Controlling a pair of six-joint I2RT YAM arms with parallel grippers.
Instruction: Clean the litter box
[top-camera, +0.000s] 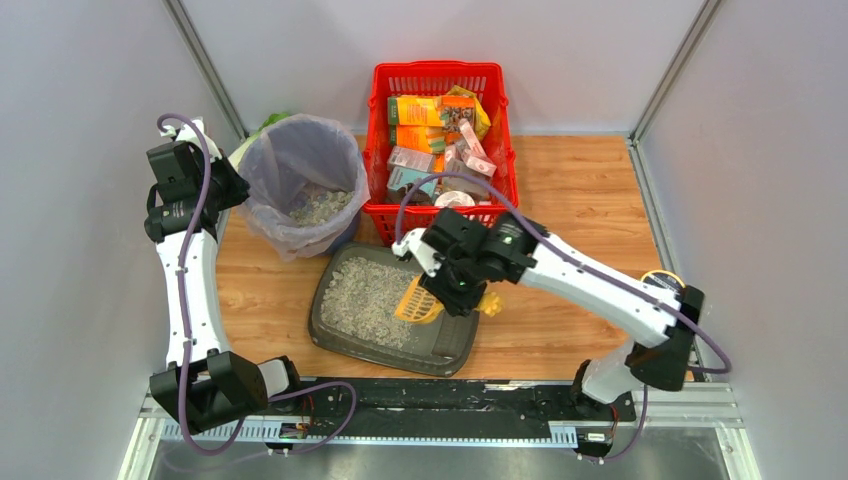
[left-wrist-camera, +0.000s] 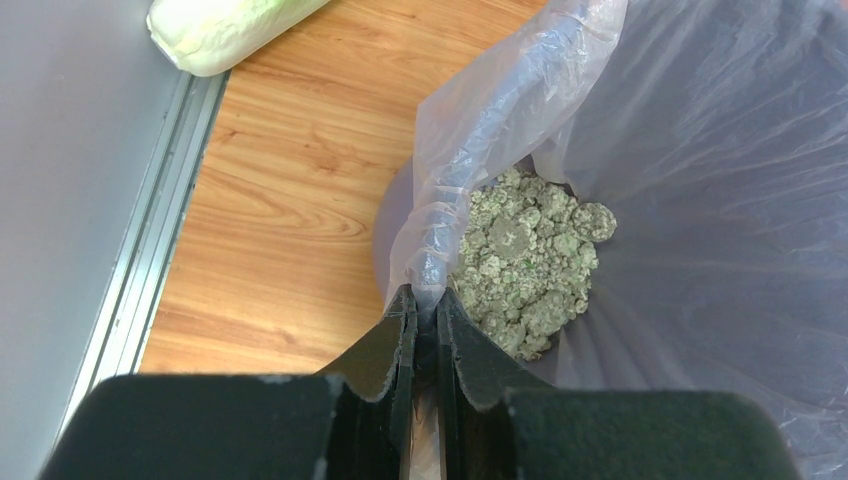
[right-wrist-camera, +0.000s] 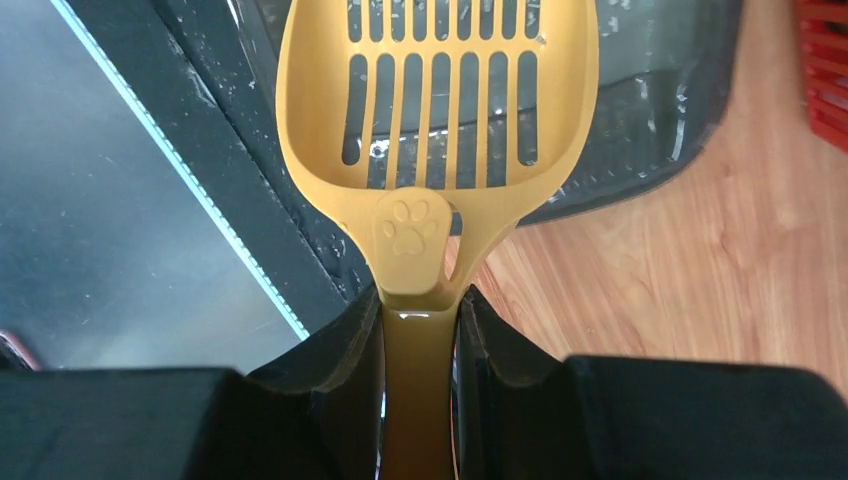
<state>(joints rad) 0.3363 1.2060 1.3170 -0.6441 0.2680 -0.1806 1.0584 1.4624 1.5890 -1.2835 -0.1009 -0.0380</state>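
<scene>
Overhead, the litter box (top-camera: 452, 345) is seen on the table (top-camera: 580, 190) near the red basket (top-camera: 440, 75), and the yellow scoop (top-camera: 417, 302) is held over it by the right gripper (top-camera: 440, 296). At the left wrist, the bin's bag liner (left-wrist-camera: 500, 120) is pinched by the left gripper (left-wrist-camera: 425, 312). At the right wrist, the scoop's handle is clamped between narrow jaws above the tray's corner.

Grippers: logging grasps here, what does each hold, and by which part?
The right gripper holds the yellow litter scoop by its handle; the left gripper pinches the bin bag at its rim.
</scene>
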